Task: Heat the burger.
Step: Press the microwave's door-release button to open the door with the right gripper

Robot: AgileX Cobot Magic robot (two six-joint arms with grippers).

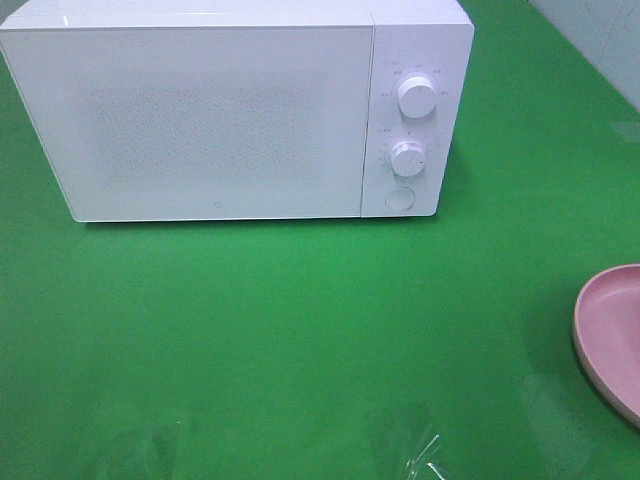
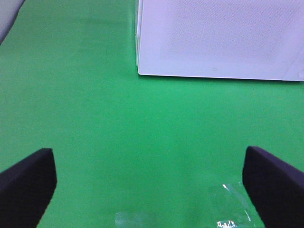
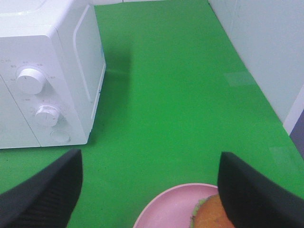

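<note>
The burger (image 3: 211,216) shows only in the right wrist view: a golden bun with a green lettuce edge, lying on a pink plate (image 3: 166,209). My right gripper (image 3: 152,190) is open, its dark fingers (image 3: 45,194) spread either side above the plate, holding nothing. In the exterior high view only the plate's rim (image 1: 600,330) shows at the right edge; the burger is out of frame there. The white microwave (image 1: 220,110) stands at the back with its door shut. My left gripper (image 2: 152,185) is open and empty over the green table, in front of the microwave (image 2: 218,38).
The microwave has two dials (image 1: 416,95) (image 1: 408,158) and a round button (image 1: 400,198) on its right panel. A pale tiled wall (image 3: 256,52) runs along the table's right side. Glare patches (image 1: 420,450) lie on the green mat near the front edge.
</note>
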